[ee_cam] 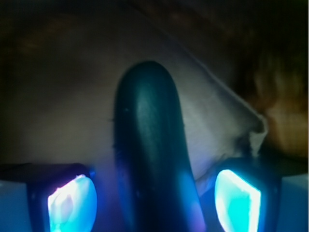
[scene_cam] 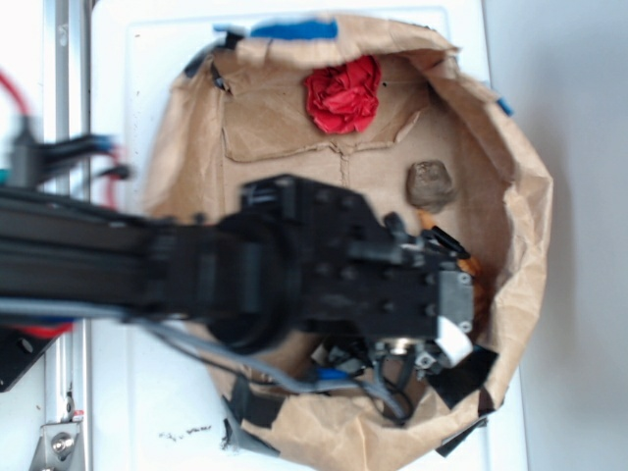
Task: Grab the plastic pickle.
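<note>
Plastic pickle (ee_cam: 149,150) lies between the pincer's (ee_cam: 154,200) pads.

Robot lab: white table (scene_cam: 147,392) (aluminium rail (scene_cam: 69,88)), paper bin (scene_cam: 520,196).

We note the plastic pickle (ee_cam: 152,159) between the fingers as glossy dark green, near black in shadow. The finger pads (ee_cam: 72,203) glow cyan-blue. The gripper (scene_cam: 432,294) is black. Beyond it, a red crumpled cloth (scene_cam: 343,93); beside it, a grey-brown lump (scene_cam: 430,184). The paper bag (scene_cam: 510,177) is tan, with blue tape (scene_cam: 294,29).
</note>
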You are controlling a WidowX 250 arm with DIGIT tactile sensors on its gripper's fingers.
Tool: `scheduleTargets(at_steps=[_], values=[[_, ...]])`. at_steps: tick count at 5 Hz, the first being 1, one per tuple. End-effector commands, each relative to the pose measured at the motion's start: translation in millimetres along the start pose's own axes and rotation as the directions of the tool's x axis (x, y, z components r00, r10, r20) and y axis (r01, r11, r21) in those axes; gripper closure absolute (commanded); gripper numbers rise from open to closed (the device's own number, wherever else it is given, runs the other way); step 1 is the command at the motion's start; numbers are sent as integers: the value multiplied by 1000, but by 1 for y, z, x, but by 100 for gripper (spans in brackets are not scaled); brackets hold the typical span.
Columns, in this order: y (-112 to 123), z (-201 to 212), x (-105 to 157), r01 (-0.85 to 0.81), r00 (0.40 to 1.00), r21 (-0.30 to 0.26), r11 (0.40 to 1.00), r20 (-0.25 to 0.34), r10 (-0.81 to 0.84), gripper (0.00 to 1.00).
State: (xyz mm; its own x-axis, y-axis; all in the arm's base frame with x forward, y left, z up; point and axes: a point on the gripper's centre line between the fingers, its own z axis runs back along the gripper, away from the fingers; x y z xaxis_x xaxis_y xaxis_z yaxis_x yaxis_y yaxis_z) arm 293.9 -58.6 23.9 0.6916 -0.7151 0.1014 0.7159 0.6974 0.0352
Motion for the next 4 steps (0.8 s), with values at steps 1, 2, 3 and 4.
scheduleTargets(at_steps=[1,2,3,4], values=[[-1,14,9,29,997,35,999,74,-31,100],[-4,35,2,31,993,62,998,113,-38,100],[2,80,-23,-59,990,36,998,133,54,100],[8,121,-46,-225,970,61,972,109,218,100]])
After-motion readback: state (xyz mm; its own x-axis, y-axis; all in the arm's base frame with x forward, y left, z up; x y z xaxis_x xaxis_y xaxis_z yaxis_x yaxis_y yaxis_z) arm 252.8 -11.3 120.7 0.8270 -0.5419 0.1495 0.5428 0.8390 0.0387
